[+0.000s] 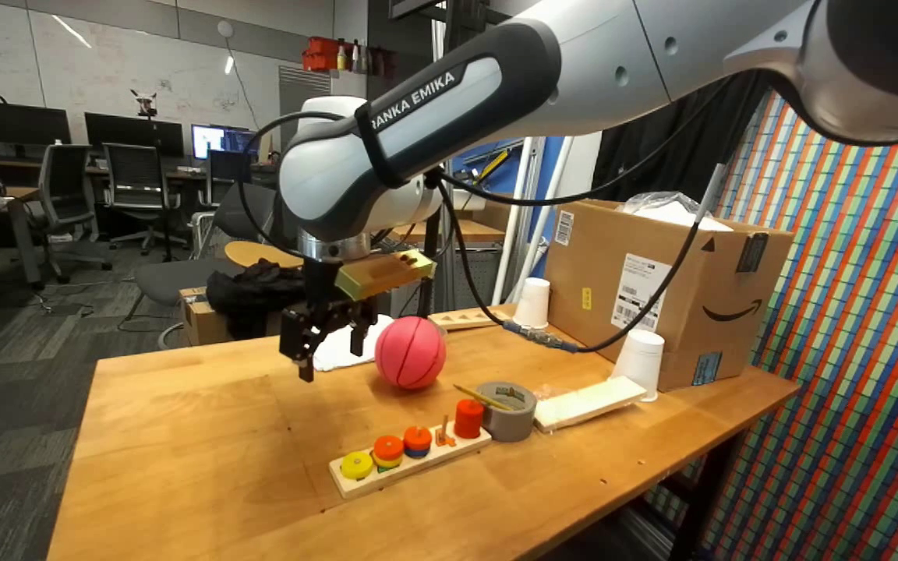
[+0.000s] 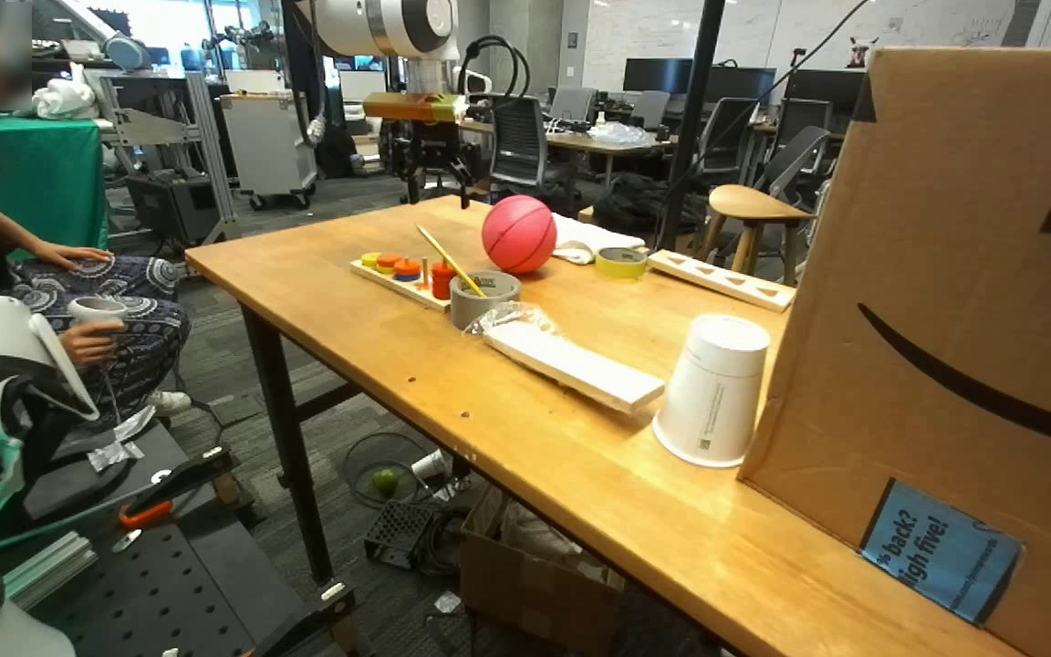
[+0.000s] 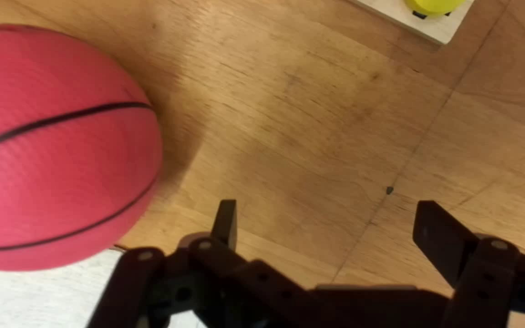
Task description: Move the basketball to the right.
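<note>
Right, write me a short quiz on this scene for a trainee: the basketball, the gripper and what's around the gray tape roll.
1. Short answer: what pokes out over the rim of the gray tape roll?
2. True or false: the pink basketball is clamped in the gripper.
3. Multiple choice: on the pegboard, what color is the stack nearest the gray tape roll? a) yellow b) red c) green

Key: 1. A yellow pencil. 2. False; the gripper is open and the pink basketball rests on the table. 3. b.
</note>
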Tool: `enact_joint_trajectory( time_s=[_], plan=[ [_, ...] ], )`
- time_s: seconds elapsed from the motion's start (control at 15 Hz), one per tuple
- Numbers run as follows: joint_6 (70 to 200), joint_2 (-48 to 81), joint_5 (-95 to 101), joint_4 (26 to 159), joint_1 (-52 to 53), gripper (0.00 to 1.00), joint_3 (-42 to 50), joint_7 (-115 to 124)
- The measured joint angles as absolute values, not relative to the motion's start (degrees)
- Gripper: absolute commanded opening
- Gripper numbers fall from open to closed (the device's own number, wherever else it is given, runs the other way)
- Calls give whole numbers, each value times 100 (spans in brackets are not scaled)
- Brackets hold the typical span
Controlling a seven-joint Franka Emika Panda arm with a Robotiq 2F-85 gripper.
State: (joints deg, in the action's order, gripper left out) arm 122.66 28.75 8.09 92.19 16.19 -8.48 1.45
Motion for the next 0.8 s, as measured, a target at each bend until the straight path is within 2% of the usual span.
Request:
enact_joint_trajectory(
  time_s=[0.6, 0.8],
  plan=[
    [12120, 2915, 627, 9217, 1276, 100, -719, 237],
    [11985, 2777, 869, 9348, 1132, 100, -321, 447]
  ],
)
